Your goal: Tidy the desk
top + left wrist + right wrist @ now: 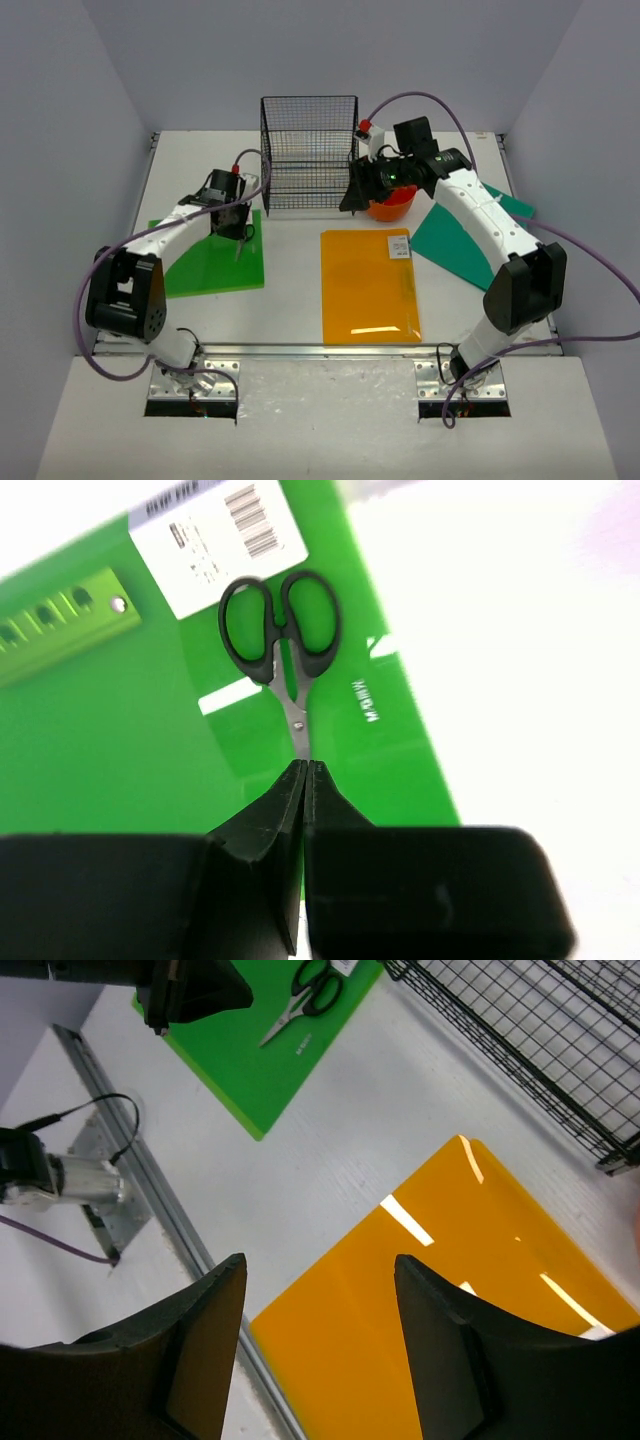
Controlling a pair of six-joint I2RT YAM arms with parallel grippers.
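The left jaws are closed and empty above the scissors; the right jaws are held apart, empty. Stiff, slippery steel is best gripped near the pivot.

- Wire rack stands on the desk, upper centre.
- Round tray sits just right of it.
- Below lie the left sheet, middle sheet and right sheet.
- Scissors lie on the left sheet.

Plain pale lilac walls closed in the back and both sides; the light was bright and even.
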